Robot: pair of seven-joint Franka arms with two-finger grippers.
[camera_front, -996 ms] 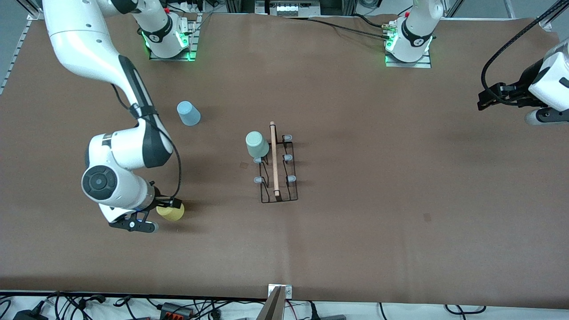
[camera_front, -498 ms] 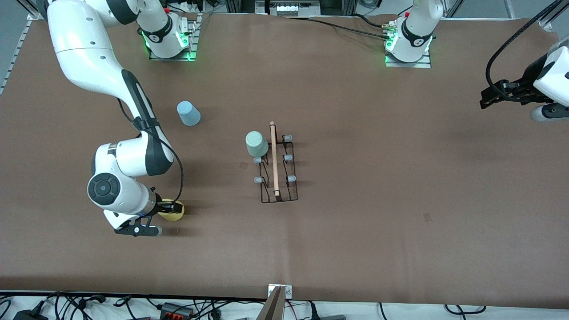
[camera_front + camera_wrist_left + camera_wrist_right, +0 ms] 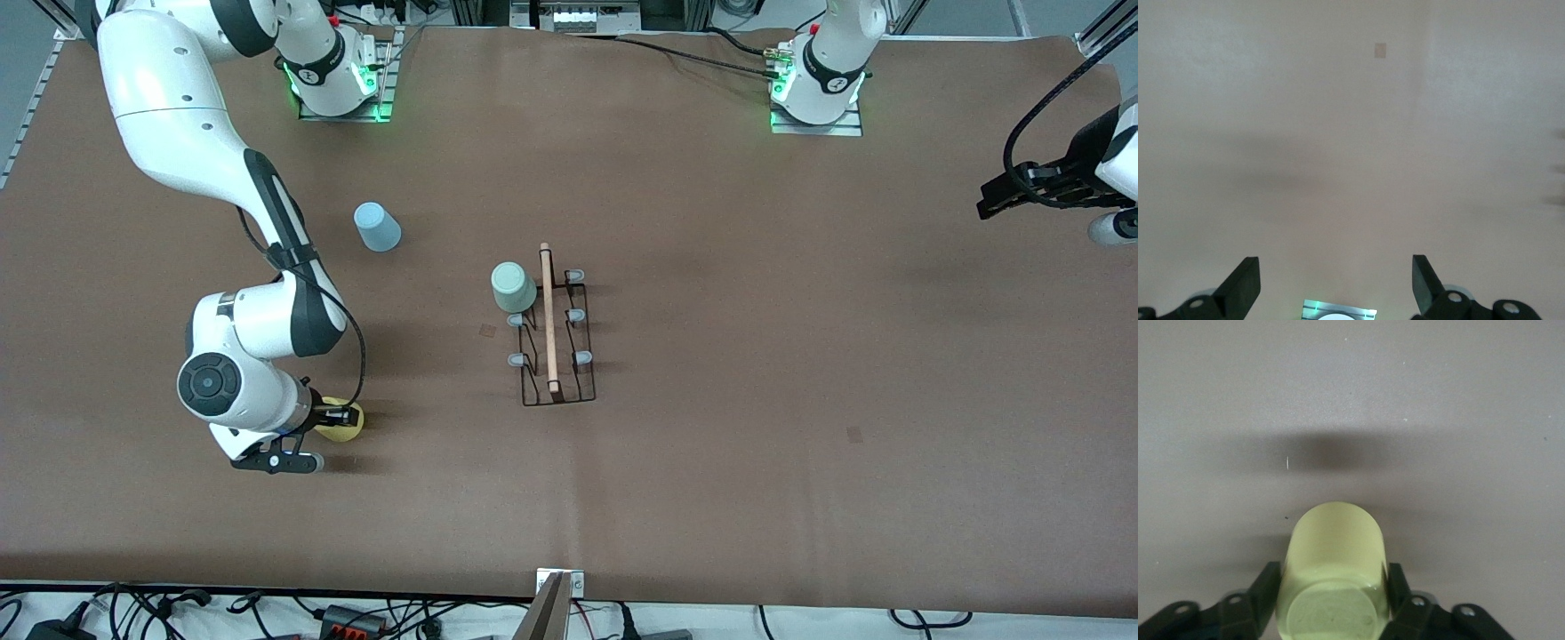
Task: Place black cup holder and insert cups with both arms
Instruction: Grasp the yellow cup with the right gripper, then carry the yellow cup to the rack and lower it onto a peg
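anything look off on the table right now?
Nothing stands out. Black cup holder sits upright mid-table with the mint cup on a peg; blue cup stands alone. Right end effector grips the yellow cup; left end effector waits open.

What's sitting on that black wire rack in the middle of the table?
One pale green cup sits upside down on the black rack, on a corner peg at the end nearest the robots' bases. That peg is hidden under the cup. Five grey-tipped pegs stand bare beside the wooden handle.
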